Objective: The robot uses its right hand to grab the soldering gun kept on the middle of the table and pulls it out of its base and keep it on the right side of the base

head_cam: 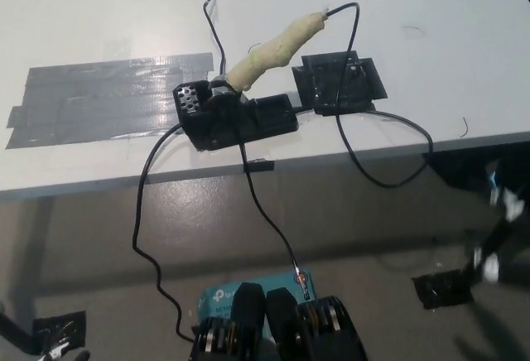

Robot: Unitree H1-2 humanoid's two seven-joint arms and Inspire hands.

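Worktop: white flat worktop (99,13), front edge running across mid-picture.
Tape: broad grey duct-tape patch (91,96), left part of the worktop.
Base: black plastic base (240,121), mid-worktop, near the front edge.
Soldering gun: pale yellow-green wrapped soldering gun (273,46), seated in the base, handle tilted up-right.
Writing: "tp-link" on the blue box, bottom of the picture.
Robot hand, left and right: left not in view; right blurry, at the right edge.

The robot's right arm (494,237) shows only at the right edge of the head view, below the table's edge. It is black and very blurry. It looks thin, like a few dark bars joined end to end. Some small pale spots sit on it: a bluish-white one near the top and a white one lower down. The blur hides what these spots are, and no cables, screws or marks can be made out
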